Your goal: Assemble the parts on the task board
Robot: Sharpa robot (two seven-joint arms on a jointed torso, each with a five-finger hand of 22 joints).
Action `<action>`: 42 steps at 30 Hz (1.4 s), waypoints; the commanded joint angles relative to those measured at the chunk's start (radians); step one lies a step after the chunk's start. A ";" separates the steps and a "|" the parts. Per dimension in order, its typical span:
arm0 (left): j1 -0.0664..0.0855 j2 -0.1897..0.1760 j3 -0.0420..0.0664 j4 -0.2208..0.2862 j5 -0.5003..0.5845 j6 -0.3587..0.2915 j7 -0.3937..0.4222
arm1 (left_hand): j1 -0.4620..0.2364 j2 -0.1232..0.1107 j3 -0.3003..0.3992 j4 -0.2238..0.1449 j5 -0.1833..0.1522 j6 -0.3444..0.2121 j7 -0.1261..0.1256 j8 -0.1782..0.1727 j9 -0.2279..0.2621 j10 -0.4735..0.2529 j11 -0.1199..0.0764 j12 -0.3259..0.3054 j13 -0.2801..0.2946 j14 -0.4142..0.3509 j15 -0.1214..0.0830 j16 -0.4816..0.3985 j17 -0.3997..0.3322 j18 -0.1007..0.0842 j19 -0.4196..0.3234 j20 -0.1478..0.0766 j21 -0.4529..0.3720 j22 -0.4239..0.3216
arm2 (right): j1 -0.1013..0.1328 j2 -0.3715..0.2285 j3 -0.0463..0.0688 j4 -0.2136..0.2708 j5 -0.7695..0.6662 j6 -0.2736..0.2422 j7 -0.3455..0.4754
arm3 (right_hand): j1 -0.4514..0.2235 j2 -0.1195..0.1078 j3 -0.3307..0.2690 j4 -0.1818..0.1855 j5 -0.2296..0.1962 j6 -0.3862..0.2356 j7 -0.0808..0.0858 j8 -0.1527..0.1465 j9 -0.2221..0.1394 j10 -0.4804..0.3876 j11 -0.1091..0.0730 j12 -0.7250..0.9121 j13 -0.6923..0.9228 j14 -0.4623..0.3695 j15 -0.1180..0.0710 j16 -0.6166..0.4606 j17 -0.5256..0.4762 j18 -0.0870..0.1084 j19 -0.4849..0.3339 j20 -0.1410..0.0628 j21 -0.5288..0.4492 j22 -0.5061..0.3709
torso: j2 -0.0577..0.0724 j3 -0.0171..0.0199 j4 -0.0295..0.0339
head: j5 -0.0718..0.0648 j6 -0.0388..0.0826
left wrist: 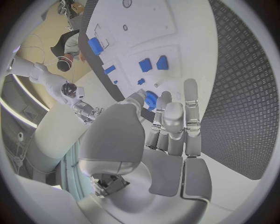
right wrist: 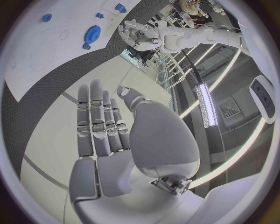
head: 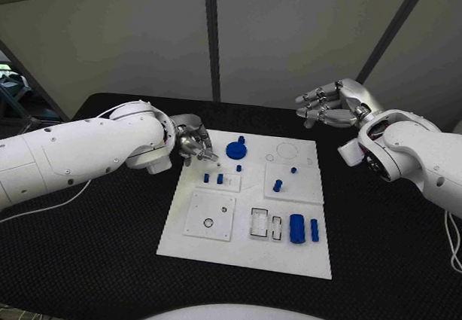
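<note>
Your white rectangular task board lies in the middle of the black bench, with the small blue parts spread over it. A round blue toothed gear sits near the board's far left corner. Two short blue pegs stand side by side in the left inset plate, a taller and a shorter blue peg stand in the right inset plate, and a thick blue cylinder and a slimmer blue bar lie beside the rectangular cut-outs near the right edge.

Your left robot hand is at the board's far left edge, just beside the gear; from the left wrist view its fingers are stretched towards the gear and hold nothing, though you cannot tell whether they touch it.

Your right robot hand hangs beyond the board's far right corner, well apart from the parts, fingers loosely apart and empty, as the right wrist view confirms.
</note>
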 commanded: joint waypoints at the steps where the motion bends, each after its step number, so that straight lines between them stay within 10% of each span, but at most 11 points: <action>1: 0.002 0.015 -0.002 -0.002 0.007 -0.138 0.235 | 0.055 -0.023 0.047 -0.029 0.004 0.022 0.013 -0.053 -0.061 0.023 0.011 -0.054 -0.068 -0.127 0.014 -0.234 -0.166 0.006 0.033 0.010 -0.072 -0.073 | 0.002 0.002 0.001 -0.002 0.000 0.021 0.004 | 0.010 0.002 0.008 -0.002 -0.009 0.012 -0.002 0.006 0.001 0.003 -0.001 -0.010 -0.009 -0.005 -0.002 -0.009 0.000 0.011 0.000 -0.002 -0.008 -0.002 | 0.001 0.0006 -0.0034 | -0.005 0.005; 4: 0.002 0.034 -0.005 -0.008 -0.035 -0.164 0.304 | 0.087 -0.041 0.092 -0.056 0.003 0.055 0.024 -0.102 -0.128 0.037 0.020 -0.106 -0.136 -0.195 0.016 -0.471 -0.338 0.003 0.066 0.014 -0.120 -0.125 | 0.002 0.002 0.001 -0.003 -0.002 0.024 0.006 | 0.009 0.003 0.011 -0.004 -0.013 0.022 -0.005 0.010 0.002 0.008 -0.002 -0.015 -0.018 -0.006 -0.002 -0.015 -0.001 0.010 -0.003 -0.002 -0.010 -0.002 | 0.001 -0.0015 -0.0014 | -0.016 0.000; 9: 0.003 0.072 -0.024 -0.027 -0.175 -0.178 0.358 | 0.095 -0.052 0.103 -0.081 0.001 0.077 0.030 -0.125 -0.166 0.013 0.028 -0.177 -0.208 -0.158 0.024 -0.511 -0.378 0.004 0.100 0.016 -0.126 -0.140 | 0.002 0.004 0.000 -0.005 -0.004 0.021 0.005 | 0.010 0.004 0.013 -0.005 -0.012 0.025 -0.005 0.010 0.001 0.012 -0.003 -0.018 -0.024 -0.006 -0.003 -0.019 -0.001 0.011 -0.003 -0.003 -0.010 -0.001 | -0.001 0.0016 -0.0011 | -0.021 0.000; 14: 0.003 0.105 -0.054 -0.058 -0.252 -0.203 0.368 | 0.076 -0.059 0.098 -0.085 0.001 0.090 0.027 -0.142 -0.198 0.005 0.028 -0.231 -0.270 -0.073 0.022 -0.317 -0.268 0.000 0.169 0.011 -0.059 -0.096 | 0.002 0.005 0.000 -0.003 -0.004 0.018 0.003 | 0.009 0.003 0.013 -0.006 -0.010 0.024 -0.003 0.009 0.000 0.013 -0.001 -0.020 -0.028 -0.005 -0.003 -0.021 -0.002 0.010 -0.003 -0.003 -0.010 -0.001 | 0.002 0.0006 -0.0022 | -0.026 0.006; 18: 0.001 0.131 -0.070 -0.085 -0.296 -0.194 0.366 | 0.070 -0.069 0.095 -0.091 0.001 0.094 0.023 -0.160 -0.228 0.014 0.029 -0.267 -0.323 -0.023 0.024 -0.023 -0.084 -0.040 0.251 0.007 0.250 0.173 | 0.002 0.005 0.000 -0.002 -0.004 0.017 0.000 | 0.009 0.003 0.014 -0.006 -0.010 0.024 -0.002 0.009 0.000 0.013 -0.001 -0.021 -0.029 -0.005 -0.003 -0.021 -0.002 0.010 -0.003 -0.003 -0.010 -0.001 | 0.002 -0.0003 -0.0014 | -0.029 0.004; 23: 0.000 0.158 -0.080 -0.113 -0.335 -0.172 0.358 | 0.067 -0.068 0.092 -0.093 0.001 0.087 0.027 -0.177 -0.249 0.015 0.031 -0.285 -0.349 0.020 0.018 0.121 0.005 -0.065 0.298 0.006 0.440 0.339 | 0.002 0.006 0.000 -0.004 -0.001 0.016 -0.003 | 0.009 0.002 0.015 -0.007 -0.009 0.024 0.000 0.008 -0.001 0.013 0.001 -0.025 -0.034 -0.004 -0.002 -0.023 -0.002 0.010 -0.003 -0.003 -0.009 0.000 | 0.000 0.0005 -0.0002 | -0.028 0.004; 42: -0.007 0.208 -0.087 -0.169 -0.382 -0.060 0.315 | 0.067 -0.056 0.088 -0.096 0.003 0.106 0.025 -0.188 -0.273 0.026 0.030 -0.311 -0.388 0.068 0.014 0.253 0.082 -0.093 0.342 0.003 0.631 0.509 | 0.002 0.010 0.000 -0.003 0.000 0.012 -0.008 | 0.006 -0.001 0.016 -0.010 -0.007 0.016 0.008 0.001 -0.003 0.011 0.007 -0.035 -0.049 -0.001 0.001 -0.030 -0.004 0.009 -0.003 -0.001 -0.008 0.001 | 0.002 0.0007 -0.0001 | -0.031 0.003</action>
